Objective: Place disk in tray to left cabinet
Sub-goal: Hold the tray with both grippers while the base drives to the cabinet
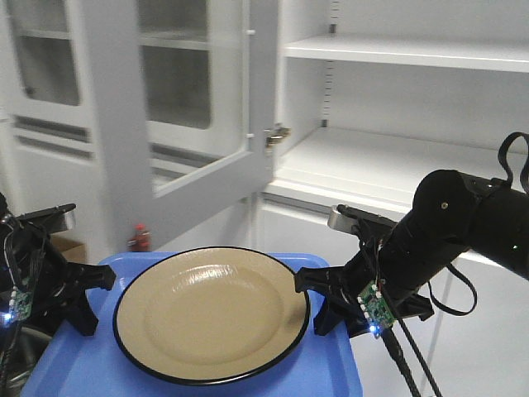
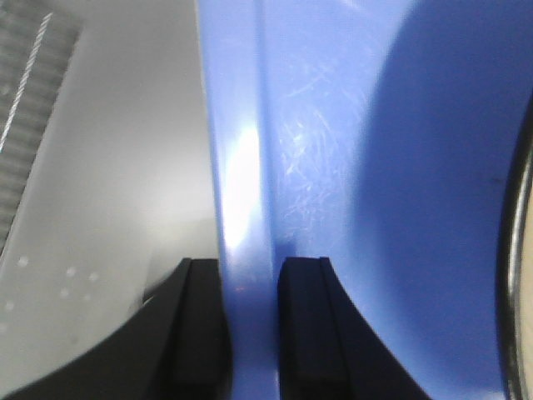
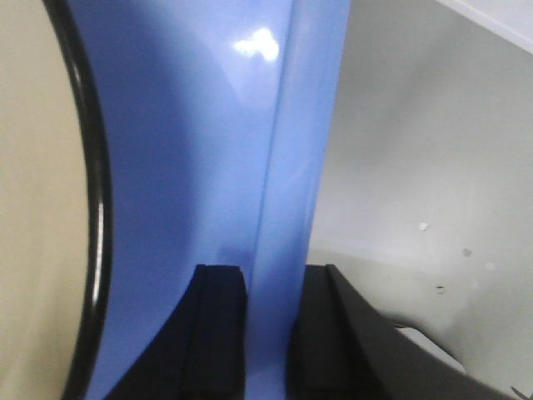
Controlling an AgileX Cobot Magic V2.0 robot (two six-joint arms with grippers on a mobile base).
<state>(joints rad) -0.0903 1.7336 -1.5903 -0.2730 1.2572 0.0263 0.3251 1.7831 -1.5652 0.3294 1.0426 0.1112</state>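
While both arms are carrying the load before the cabinet, the front view is listing the following. Item: disk (image 1: 212,313), tan with a thin black rim, lying flat in the middle of the blue tray (image 1: 331,370) and filling most of its width. Item: left gripper (image 1: 85,299), clamping the tray's left rim. Item: right gripper (image 1: 318,303), clamping the right rim. Item: left cabinet (image 1: 397,107), standing behind, its glass-paned door (image 1: 178,116) swinging open and bare white shelves showing (a small red object is sitting low behind the door, too small to name).

Left wrist view: the left gripper's two black fingers (image 2: 198,333) are pinching the tray's raised rim (image 2: 246,208) between them; a sliver of the disk's edge (image 2: 520,250) is showing at far right.

Right wrist view: the right gripper's fingers (image 3: 221,333) are closing on the opposite rim (image 3: 287,167) likewise, with the disk's black edge (image 3: 93,208) curving just beside.

Handling note, as a judgement: the tray is looking like stiff, glossy plastic, best held at the two side rims as now. The disk is resting loose on a slick floor, probably rigid and breakable, so any tilt is risking a slide; keeping both grippers level is mattering most.
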